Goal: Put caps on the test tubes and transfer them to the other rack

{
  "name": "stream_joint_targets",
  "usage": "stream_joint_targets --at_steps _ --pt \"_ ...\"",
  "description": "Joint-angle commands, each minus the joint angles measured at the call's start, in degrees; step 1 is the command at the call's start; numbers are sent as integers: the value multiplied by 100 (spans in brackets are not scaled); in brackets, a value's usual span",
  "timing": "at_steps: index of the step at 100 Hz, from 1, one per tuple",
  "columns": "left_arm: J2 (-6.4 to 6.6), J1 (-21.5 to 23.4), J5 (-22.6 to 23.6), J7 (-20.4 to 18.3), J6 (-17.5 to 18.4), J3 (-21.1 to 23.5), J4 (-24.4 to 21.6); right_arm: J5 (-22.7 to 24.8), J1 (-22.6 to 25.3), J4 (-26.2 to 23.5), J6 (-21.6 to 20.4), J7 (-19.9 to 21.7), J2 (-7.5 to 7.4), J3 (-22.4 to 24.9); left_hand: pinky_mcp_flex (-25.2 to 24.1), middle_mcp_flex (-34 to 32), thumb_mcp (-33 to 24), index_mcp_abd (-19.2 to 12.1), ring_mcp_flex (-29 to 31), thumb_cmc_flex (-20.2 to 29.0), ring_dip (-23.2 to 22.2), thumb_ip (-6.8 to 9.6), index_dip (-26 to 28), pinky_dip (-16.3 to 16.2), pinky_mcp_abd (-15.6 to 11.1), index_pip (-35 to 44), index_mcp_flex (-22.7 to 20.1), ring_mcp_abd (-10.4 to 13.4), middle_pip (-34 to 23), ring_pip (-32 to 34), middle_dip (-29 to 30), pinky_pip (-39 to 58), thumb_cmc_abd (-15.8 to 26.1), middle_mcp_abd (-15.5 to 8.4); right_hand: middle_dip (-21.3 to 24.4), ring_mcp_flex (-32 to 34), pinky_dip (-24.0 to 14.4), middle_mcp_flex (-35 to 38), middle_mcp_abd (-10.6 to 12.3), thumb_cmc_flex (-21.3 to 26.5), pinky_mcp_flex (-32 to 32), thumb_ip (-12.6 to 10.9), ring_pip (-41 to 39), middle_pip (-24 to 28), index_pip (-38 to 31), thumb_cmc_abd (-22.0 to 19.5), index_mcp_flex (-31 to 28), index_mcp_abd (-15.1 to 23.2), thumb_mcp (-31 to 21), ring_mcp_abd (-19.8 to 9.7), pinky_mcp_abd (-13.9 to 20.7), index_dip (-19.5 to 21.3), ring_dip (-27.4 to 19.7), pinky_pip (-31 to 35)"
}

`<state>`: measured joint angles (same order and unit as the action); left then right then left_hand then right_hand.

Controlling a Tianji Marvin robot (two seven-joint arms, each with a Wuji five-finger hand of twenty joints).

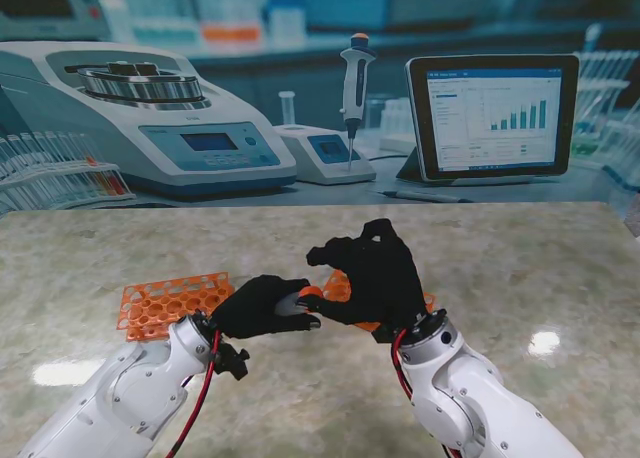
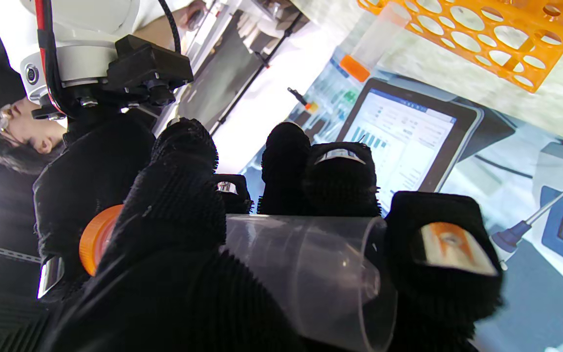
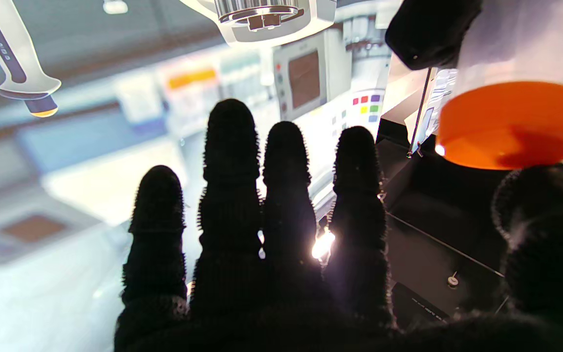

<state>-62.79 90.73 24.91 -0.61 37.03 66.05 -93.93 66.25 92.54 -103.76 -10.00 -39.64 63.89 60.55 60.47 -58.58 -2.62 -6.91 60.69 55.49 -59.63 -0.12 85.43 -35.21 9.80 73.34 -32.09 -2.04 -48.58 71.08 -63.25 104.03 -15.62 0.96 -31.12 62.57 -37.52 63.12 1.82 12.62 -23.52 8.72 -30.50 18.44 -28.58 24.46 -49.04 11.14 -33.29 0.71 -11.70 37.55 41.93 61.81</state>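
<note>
Now L hand [image 2: 174, 254] grips clear round tube [image 2: 306, 274] w/ ribbed orange cap [image 2: 97, 239].

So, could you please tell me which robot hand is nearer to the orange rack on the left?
Left. The left robot hand, holding the test tube, sits just beside the orange rack; the right robot hand is farther right, past the tube.

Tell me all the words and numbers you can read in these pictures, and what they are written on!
None can be read.
Black-framed tablet screen: a bar chart and lines of text, too small to read.
Grey centrifuge's blue display: blurred.
Small white box's display: blurred.
White pipette with orange top: no legible marks.
Orange plastic rack and clear test tube with orange cap: no writing visible.
</note>
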Motion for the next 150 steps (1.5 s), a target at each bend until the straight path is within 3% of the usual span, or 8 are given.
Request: stream_joint_targets --at_steps 1,30,67,127,150 --pt "0 19 7 -20 15 -4 -26 38 83 -34 2 -17 -30 8 164 28 -71 -426 136 207 -104 -54 285 -65 -524 281 -139 176 3 146 27 895 276 -199 25 -151 56 -159 -14 252 153 -267 195 -10 25 258 187 -90 -290 -3 -148 -39 -46 -107" --pt "1 22 7 -24 16 3 -29 68 145 -31 17 -115 -31 39 164 25 -72 -420 136 208 -104 -54 285 -64 -523 281 -139 176 -1 146 26 896 272 -194 49 -264 29 -380 -63 -194 211 -218 280 -101 177 179 387 -253 -290 4 -136 -117 -54 -141" --pt "0 32 15 -15 21 10 -34 95 182 -31 28 -395 -14 37 163 20 -70 -421 136 206 -104 -55 287 -61 -517 282 -138 176 0 146 26 894 271 -194 36 -256 -5 -390 -71 -272 166 -218 236 -66 172 97 398 -258 -315 -10 -81 -129 -18 -112" --pt "0 16 14 -19 17 -9 -26 495 367 -46 32 -670 -125 -7 163 22 -72 -423 136 211 -104 -54 288 -59 -511 280 -135 176 2 146 25 895 276 -199 -375 -226 -94 -281 48 1093 139 -251 193 336 -190 1299 285 -112 -212 -104 -59 309 25 -33" --pt "2 7 3 -32 6 -17 -22 484 278 2 80 -661 -118 -80 164 26 -68 -421 136 204 -104 -55 288 -58 -520 280 -134 176 2 146 24 895 280 -194 -546 -114 -157 -121 71 1397 68 -283 121 475 -337 1501 150 -29 -575 -142 -28 555 56 52"
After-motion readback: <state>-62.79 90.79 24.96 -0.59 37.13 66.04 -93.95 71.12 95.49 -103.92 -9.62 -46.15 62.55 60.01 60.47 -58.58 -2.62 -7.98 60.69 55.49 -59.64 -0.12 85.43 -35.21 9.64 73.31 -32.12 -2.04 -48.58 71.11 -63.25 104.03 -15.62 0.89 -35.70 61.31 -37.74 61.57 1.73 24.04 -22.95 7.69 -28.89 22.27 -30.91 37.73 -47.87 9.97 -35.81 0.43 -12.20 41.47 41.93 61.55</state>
